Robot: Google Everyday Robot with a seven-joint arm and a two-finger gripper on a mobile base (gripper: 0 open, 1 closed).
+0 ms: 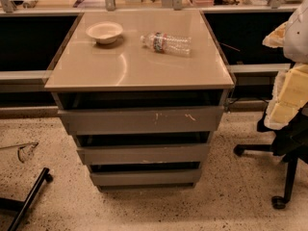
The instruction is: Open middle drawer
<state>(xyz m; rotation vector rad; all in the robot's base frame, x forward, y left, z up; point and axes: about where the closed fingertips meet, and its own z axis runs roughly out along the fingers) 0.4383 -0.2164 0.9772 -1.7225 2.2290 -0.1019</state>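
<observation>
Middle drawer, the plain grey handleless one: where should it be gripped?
Probably its top edge, reached from the front and above: the grey middle drawer has a flat handleless front, with a dark gap over that edge. The gripper is partly in view at the right edge.

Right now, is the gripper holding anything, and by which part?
No, nothing: the gripper is open, at the right edge of the view. Nothing touches the middle drawer.

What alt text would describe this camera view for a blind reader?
A grey three-drawer cabinet stands on speckled floor, its middle drawer below a scratched top drawer. A white bowl and a toppled water bottle sit on its top; the gripper is partly in view at the right edge.
</observation>
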